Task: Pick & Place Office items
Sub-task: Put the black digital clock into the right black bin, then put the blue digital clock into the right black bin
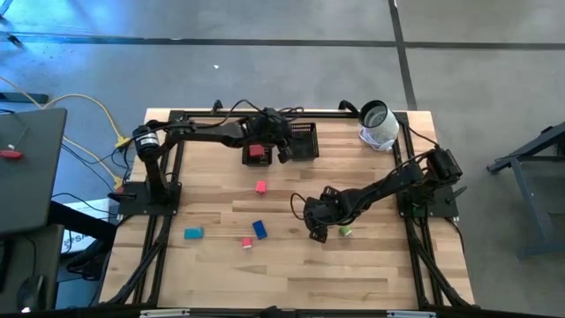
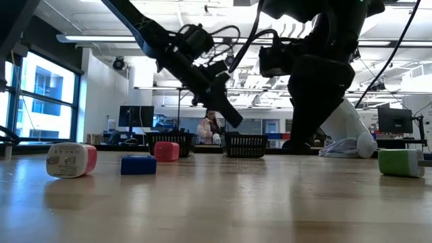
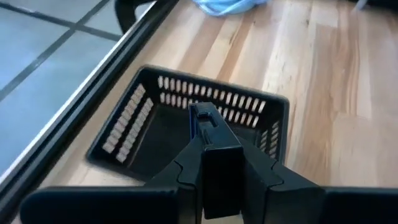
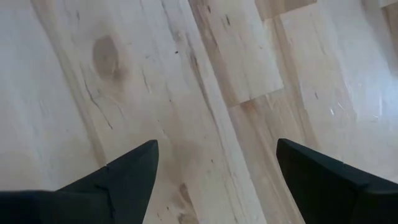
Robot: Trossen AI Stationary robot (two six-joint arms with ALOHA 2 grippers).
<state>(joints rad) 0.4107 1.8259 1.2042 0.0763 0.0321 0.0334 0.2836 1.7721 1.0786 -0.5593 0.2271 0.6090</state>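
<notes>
With both arms over the wooden table (image 1: pixel 291 265), I record:
Left gripper (image 3: pixel 205 134): I see it nearly shut with nothing between its fingers, above the black mesh tray (image 3: pixel 134 124) at the far edge.
Right gripper (image 4: pixel 217 163): fingers spread wide, nothing between them, low over bare wood beside a green piece (image 1: pixel 345 231).
Loose pieces: red (image 1: pixel 261 187), blue (image 1: pixel 259 229), teal (image 1: pixel 193 233), pink-and-white (image 1: pixel 247 242), spread mid-table.
Second tray (image 1: pixel 257 152): holds a red piece.

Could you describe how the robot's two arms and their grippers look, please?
Both arms are dark, jointed, with thin black cables looping along them. The left arm has a pale band near its base. The left gripper has blocky black fingers; the right gripper has two pointed, wedge-shaped black fingers.
</notes>
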